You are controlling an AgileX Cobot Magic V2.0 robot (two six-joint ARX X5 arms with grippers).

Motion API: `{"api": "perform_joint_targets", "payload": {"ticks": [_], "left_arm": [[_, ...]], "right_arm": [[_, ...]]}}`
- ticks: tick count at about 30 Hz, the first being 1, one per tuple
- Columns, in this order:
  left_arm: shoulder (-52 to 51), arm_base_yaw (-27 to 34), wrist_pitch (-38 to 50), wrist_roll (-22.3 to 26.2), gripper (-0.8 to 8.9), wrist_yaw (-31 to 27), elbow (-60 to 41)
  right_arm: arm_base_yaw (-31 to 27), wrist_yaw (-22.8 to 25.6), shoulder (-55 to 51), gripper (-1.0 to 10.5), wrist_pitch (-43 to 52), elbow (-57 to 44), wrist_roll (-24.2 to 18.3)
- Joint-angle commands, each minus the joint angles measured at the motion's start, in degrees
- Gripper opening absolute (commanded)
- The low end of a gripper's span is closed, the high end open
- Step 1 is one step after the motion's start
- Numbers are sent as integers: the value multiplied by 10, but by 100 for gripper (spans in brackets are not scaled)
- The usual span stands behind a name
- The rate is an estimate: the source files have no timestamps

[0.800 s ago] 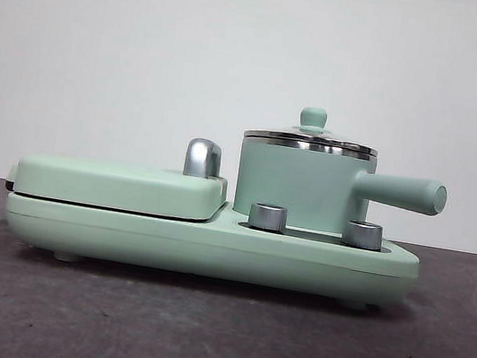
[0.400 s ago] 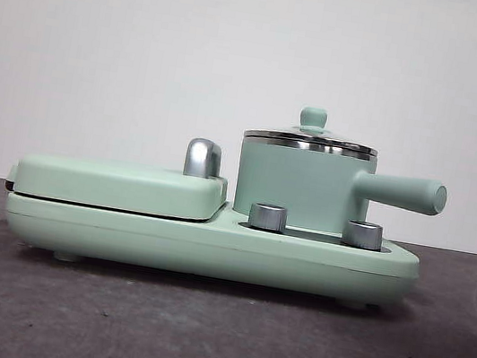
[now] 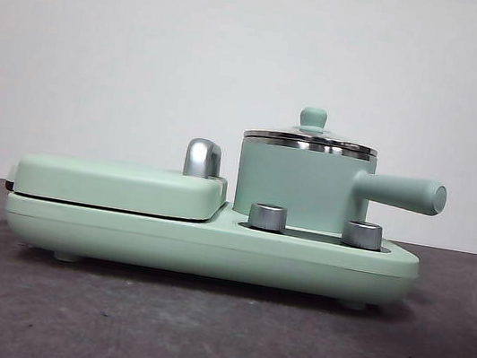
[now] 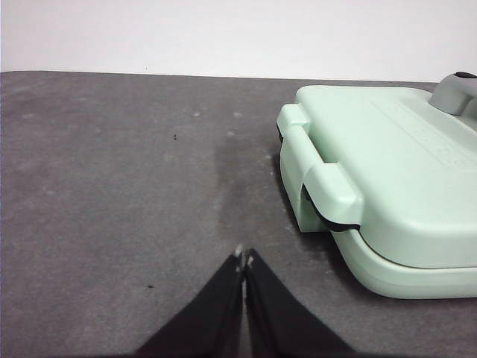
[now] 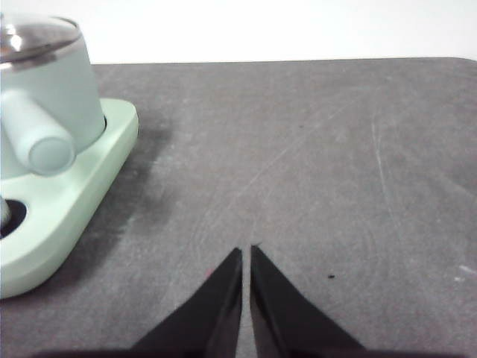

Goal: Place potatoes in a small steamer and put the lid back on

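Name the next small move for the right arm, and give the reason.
Probably bring the right pincer, shut and empty over bare table, toward the lid. The lid sits closed on the small steamer, so nothing can go in until it comes off. No potato shows in any view.

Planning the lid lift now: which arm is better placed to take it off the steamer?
Probably the right: its claw, shut, lies beside the small steamer, whose lid is still on. The left claw faces only the grill plate.
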Motion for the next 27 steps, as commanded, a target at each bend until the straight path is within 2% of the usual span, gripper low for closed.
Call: {"api": "perform_joint_targets", "payload": {"ticks": [1,27], "left_arm": [[-1,1,-5,0,6,-2,-11],[-1,1,-5,0,6,-2,-11]], "right_arm": [[0,-7,-1,15,13,-10,-6],[0,-12,-1,14,34,-13,-19]]}}
